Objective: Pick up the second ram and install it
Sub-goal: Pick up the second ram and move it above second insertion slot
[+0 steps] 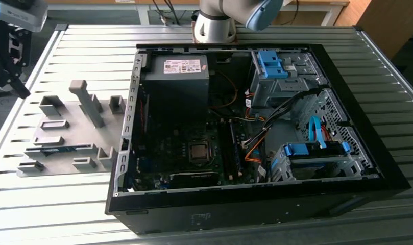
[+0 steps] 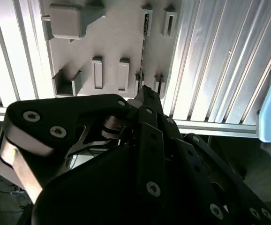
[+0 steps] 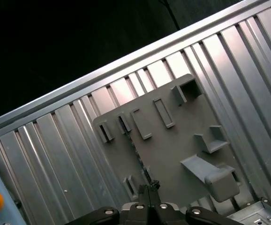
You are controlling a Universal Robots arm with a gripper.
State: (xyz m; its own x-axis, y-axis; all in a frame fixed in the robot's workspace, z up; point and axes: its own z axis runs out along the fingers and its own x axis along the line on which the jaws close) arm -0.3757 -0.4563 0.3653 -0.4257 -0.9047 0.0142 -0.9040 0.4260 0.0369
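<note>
The second ram [image 1: 59, 149] is a thin green stick standing on edge in the slotted blocks of the grey fixture plate [image 1: 70, 127], at the exterior view's left of the open computer case [image 1: 261, 127]. Both wrist views show the ram edge-on as a thin dark line [image 2: 143, 47] [image 3: 134, 147]. My gripper [image 1: 14, 84] hangs high above the table's edge, to the exterior view's left of the fixture plate and apart from the ram. Its black fingertips [image 2: 147, 91] [image 3: 149, 187] are pressed together with nothing between them.
Several grey blocks and a tall post [image 1: 86, 99] rise from the fixture plate. Inside the case are the motherboard [image 1: 192, 153], a power supply [image 1: 175, 69], cables and blue drive-bay clips [image 1: 271, 64]. The arm's base [image 1: 216, 25] stands behind the case on the ribbed metal table [image 1: 56, 204].
</note>
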